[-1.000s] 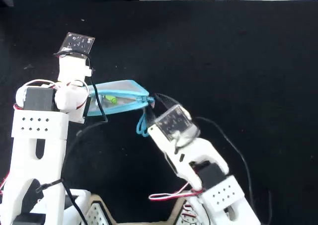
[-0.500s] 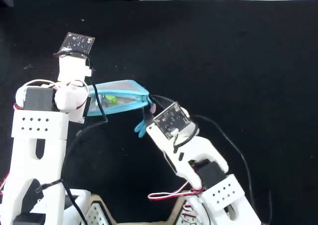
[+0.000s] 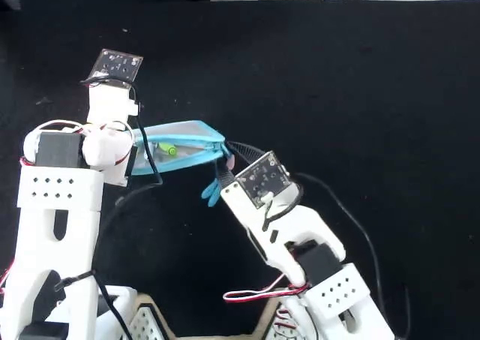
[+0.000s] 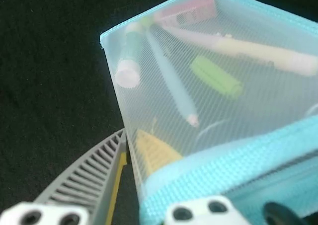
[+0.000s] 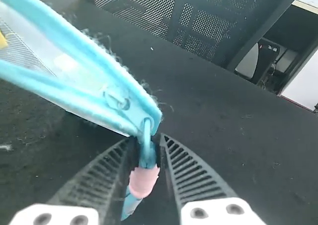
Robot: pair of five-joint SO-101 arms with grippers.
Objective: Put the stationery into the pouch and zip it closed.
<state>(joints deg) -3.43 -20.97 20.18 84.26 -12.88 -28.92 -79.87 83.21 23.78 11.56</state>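
Note:
The translucent pouch (image 3: 180,148) with teal zipper edging is held above the black table between the two arms. Through its mesh wall (image 4: 208,86) I see pens, a green piece, a pink eraser and a white-capped tube. My left gripper (image 3: 135,156) is shut on the pouch's left end, with one grey finger (image 4: 94,175) beside the wall. At the other end my right gripper (image 5: 145,143) is shut on the teal zipper pull (image 5: 144,178), which carries a pink bead. The zipper slider (image 5: 117,102) sits at that end of the pouch (image 5: 64,71).
The black table cloth (image 3: 360,92) lies bare to the right and at the back. The teal pull strap's loop (image 3: 211,192) hangs below the right gripper (image 3: 225,169). A mesh chair back (image 5: 208,21) stands beyond the table.
The right wrist has shifted and turned slightly at the pouch's right end, and the strap loop swung a little left. The left arm and the pouch stayed put.

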